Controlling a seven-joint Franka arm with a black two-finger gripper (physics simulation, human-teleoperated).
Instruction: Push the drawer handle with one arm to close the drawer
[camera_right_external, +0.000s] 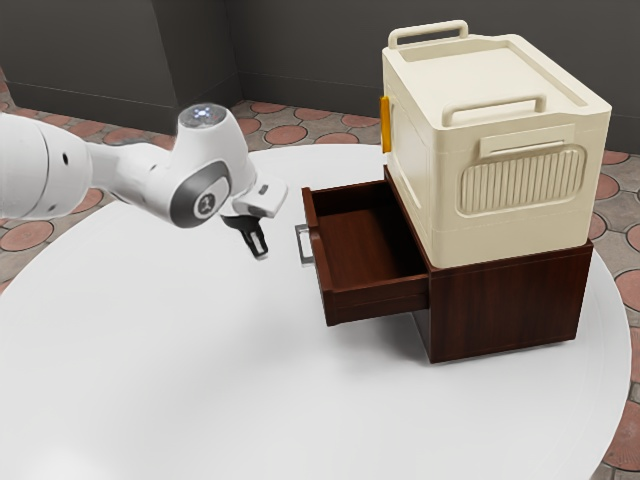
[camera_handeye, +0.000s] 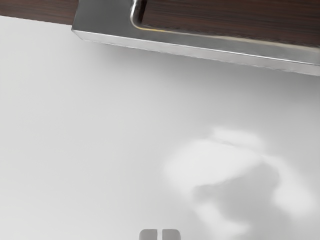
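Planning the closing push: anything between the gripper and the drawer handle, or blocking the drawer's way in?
Nothing visible in either gap. The gripper faces the handle across open space, and no object shows between the drawer and its cabinet.

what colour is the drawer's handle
Silvery grey metal look; the handle shows best in the wrist view.

"What's the drawer (camera_right_external: 365, 245) made of?"

"Dark reddish wood by its look, softly glossy; its handle (camera_handeye: 195, 44) is smooth silvery metal."

"And the box (camera_right_external: 490, 140) at two o'clock in the exterior view?"

"Looks like smooth plastic, with a ribbed panel (camera_right_external: 522, 182)."

"The worktop (camera_right_external: 180, 340)?"

"Smooth, faintly glossy; the floor (camera_right_external: 25, 237) looks like rough matt stone"
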